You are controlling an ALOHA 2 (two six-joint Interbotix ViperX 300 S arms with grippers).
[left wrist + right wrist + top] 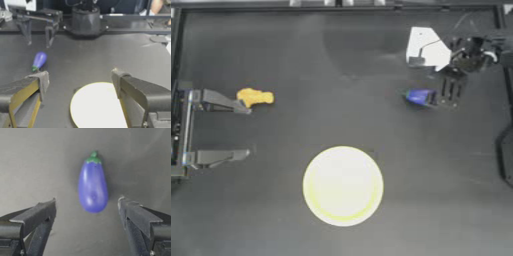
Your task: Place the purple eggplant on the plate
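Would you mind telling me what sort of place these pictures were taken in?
Most likely a robot lab bench. A bare dark table carries only toys: a purple eggplant, a plate and an orange-yellow piece. The right tool, open, is beside the eggplant; the left tool, open, waits at the table's left side.

Blue-purple eggplant (93, 186) with green stem; pale yellow-green plate (343, 186).

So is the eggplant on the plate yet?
No. The eggplant lies on the table by the open right hand; the plate is bare.
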